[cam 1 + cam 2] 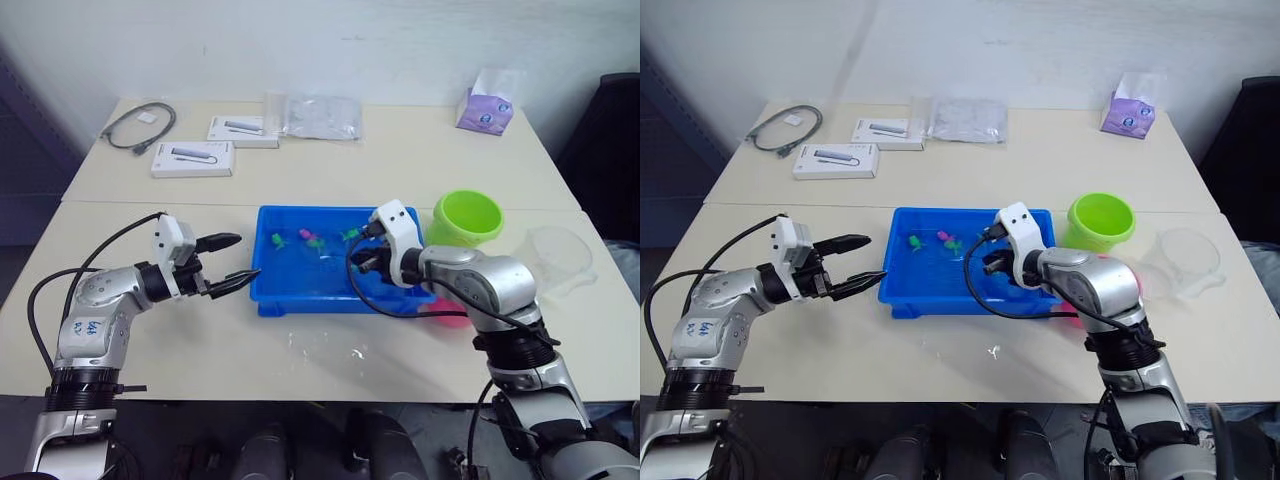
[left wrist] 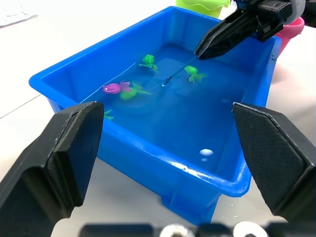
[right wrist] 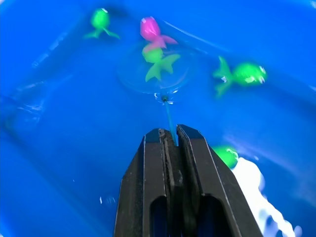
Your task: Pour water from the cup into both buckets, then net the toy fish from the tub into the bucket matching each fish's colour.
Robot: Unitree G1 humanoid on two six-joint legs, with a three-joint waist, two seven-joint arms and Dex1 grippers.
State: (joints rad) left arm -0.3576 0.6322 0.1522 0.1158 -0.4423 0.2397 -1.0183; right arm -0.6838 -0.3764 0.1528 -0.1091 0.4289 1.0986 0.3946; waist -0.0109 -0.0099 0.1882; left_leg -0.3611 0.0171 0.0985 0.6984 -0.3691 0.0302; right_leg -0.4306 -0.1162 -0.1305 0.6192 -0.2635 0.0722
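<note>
Right gripper (image 3: 170,140): nearest the lens in its wrist view; fingers pressed together on the net's thin handle, reaching over the tub from its 3 o'clock side.
Net (image 3: 154,71): hoop dipped in the water, sitting under a green fish, with a pink fish touching the hoop's far edge.
Fish: the netted green fish (image 3: 158,61); the pink fish (image 3: 150,28); another green one (image 3: 100,20) towards the tub's 10 o'clock; one more green (image 3: 244,74) towards 1 o'clock; a further green one (image 3: 226,155) close beside the gripper.
Tub (image 1: 270,300): blue, at table centre, holding water (image 2: 197,113) and all the fish.
Left gripper (image 1: 228,263): fingers spread wide, grasping nothing, hovering at the tub's 9 o'clock, tips just beside the rim.
Green bucket (image 1: 467,220): upright, at the tub's 2 o'clock, just beside its corner.
Pink bucket (image 1: 450,315): at the tub's 4 o'clock, mostly hidden behind the right arm.
Cup (image 1: 555,255): clear, at 3 o'clock of the green bucket, near the table edge.
Far table: two white boxes (image 1: 192,158), a grey cable (image 1: 140,125), a clear bag (image 1: 320,117) and a purple tissue pack (image 1: 485,110), all well apart from the tub.
</note>
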